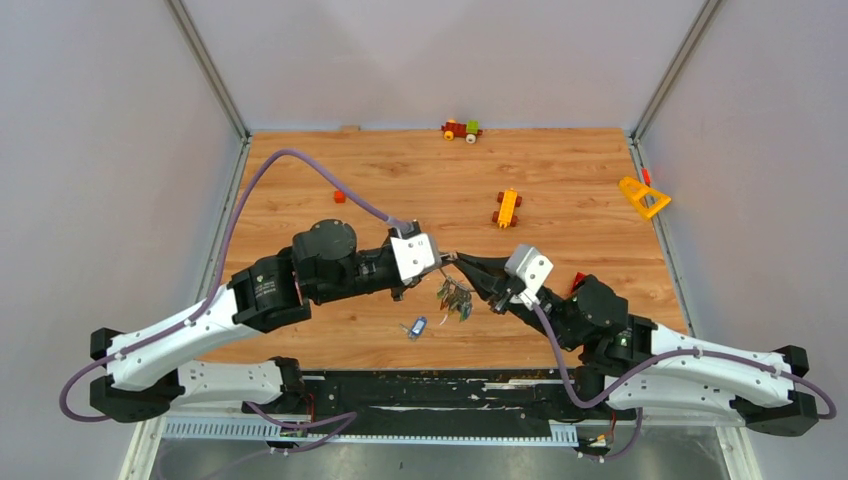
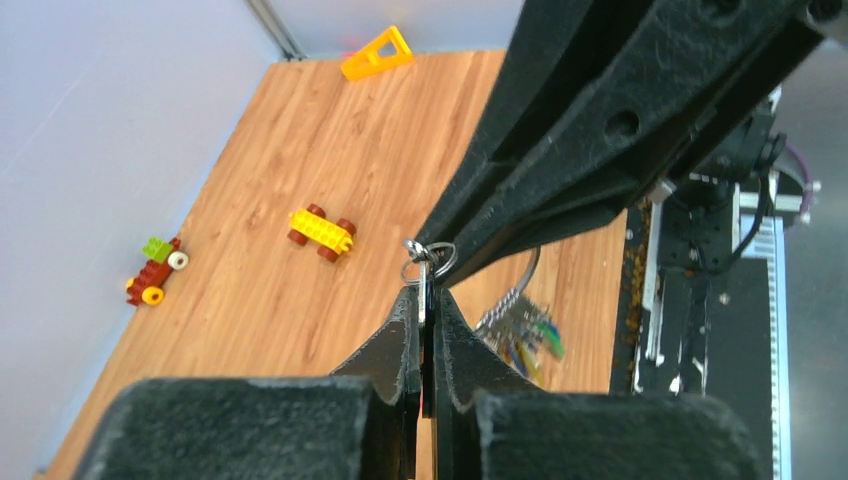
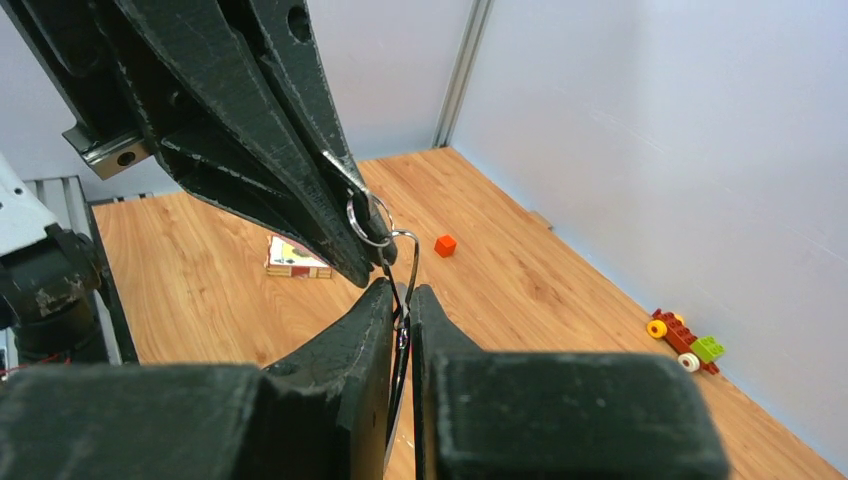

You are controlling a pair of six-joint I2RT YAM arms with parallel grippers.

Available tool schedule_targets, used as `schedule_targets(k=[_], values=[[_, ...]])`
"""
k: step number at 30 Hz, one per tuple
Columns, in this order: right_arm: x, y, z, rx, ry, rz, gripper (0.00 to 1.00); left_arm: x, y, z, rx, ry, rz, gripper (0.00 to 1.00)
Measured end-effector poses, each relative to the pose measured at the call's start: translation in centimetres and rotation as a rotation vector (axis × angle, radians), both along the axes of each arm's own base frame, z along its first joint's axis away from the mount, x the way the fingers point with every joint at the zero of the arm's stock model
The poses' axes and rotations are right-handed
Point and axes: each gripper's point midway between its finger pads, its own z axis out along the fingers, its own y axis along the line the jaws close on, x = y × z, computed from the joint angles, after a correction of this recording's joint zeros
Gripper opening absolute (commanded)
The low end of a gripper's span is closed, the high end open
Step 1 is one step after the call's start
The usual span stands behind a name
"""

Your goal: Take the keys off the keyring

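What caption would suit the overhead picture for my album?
Both jaws shut on a keyring held over the table, keys dangling beneath, one blue-tagged key lying loose nearby.

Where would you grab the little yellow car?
Grab the yellow car by its middle, probably straight down from above, squeezing across its narrow body. It stands upright on its wheels, which stick out at both ends, leaving bare flat sides between them.

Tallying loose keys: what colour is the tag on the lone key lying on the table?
Blue. The lone key shows best in the top external view.
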Motion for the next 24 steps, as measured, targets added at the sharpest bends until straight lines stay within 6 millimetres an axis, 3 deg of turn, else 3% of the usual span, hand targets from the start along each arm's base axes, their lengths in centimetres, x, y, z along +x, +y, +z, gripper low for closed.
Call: schedule_targets(k=[4,11,24], values=[[-0.2,-0.3,0.4,0.048,0.002,0.007,0.0,-0.3,0.0,-0.2,0.084,-0.015,-0.035,0.0],[-0.8,0.1,0.3,0.063,0.012,0.05,0.14,-0.5,0.3,-0.9,0.211,-0.033,-0.076,0.0],[-1.9,1.5,-2.0,0.034,0.032,0.133,0.22,-1.0,0.7,-2.2,0.339,-0.03,-0.128,0.0]])
